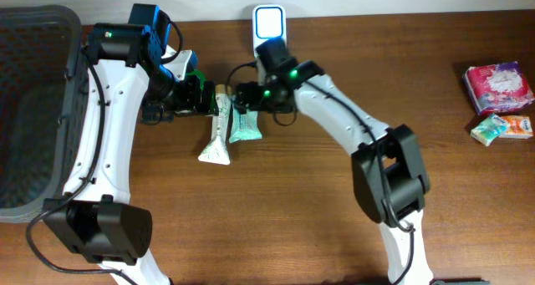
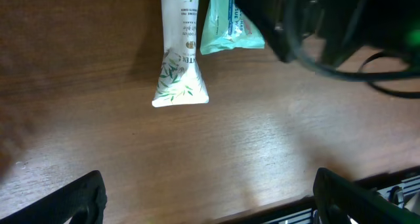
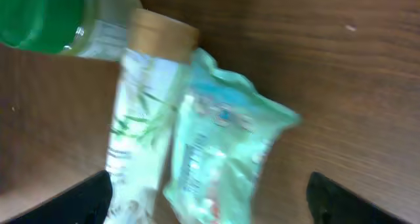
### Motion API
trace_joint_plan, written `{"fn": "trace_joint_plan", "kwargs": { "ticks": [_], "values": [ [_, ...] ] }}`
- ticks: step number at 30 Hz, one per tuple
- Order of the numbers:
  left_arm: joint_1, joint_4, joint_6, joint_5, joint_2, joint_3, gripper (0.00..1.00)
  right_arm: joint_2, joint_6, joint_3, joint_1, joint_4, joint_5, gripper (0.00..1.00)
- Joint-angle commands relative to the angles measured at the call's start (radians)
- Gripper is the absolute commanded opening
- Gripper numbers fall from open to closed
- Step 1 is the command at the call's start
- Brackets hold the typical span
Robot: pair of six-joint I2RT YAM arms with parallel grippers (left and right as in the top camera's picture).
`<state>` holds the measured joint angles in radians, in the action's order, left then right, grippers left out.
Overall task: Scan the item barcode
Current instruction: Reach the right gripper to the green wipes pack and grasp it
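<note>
Basket (image 1: 73, 76): at the table's 9 o'clock edge; I could not tell its contents.
Left gripper (image 2: 211, 199): jaws wide apart, nothing between them, hovering over bare wood beside the items.
Bottle (image 3: 46, 14): green, lying just past the tube's cap, at its 11 o'clock.
Tube (image 1: 217, 134): white with a tan cap, flat on the table at about 11 o'clock from centre, cap toward 12.
Packet (image 1: 246, 128): pale green, flat on the table, touching the tube's 3 o'clock side.
Right gripper (image 3: 213, 199): jaws apart and hovering above the packet, not clamped on it.
Scanner (image 1: 269, 23): lit, at the table's 12 o'clock edge, near the packet but apart from it.
Packs: a pink one (image 1: 498, 86) and a small one (image 1: 501, 128) at 2 o'clock, well apart from both arms.
Progress: early. Nothing was lifted. The packet looked like the chosen item. Gripping it, carrying it to the scanner and showing its barcode were all left to do.
</note>
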<state>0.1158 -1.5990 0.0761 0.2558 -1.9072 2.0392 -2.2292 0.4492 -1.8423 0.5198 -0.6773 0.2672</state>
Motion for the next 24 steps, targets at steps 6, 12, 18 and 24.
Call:
{"fn": "trace_joint_plan", "kwargs": {
  "ticks": [6,12,18,24],
  "values": [
    [0.000,0.001,-0.001,0.010,0.015,0.002,0.99,-0.056,0.088,0.009,0.088,0.001,-0.206,0.71],
    [0.000,0.001,-0.001,0.010,0.015,0.002,0.99,-0.060,0.087,0.010,0.089,-0.037,-0.281,0.70],
    [0.000,0.001,-0.001,0.010,0.015,0.002,0.99,-0.085,0.087,0.018,0.096,-0.019,-0.280,0.69],
    [0.000,0.001,-0.001,0.010,0.015,0.002,0.99,-0.113,0.084,0.019,0.090,-0.051,-0.330,0.57]
  ]
}}
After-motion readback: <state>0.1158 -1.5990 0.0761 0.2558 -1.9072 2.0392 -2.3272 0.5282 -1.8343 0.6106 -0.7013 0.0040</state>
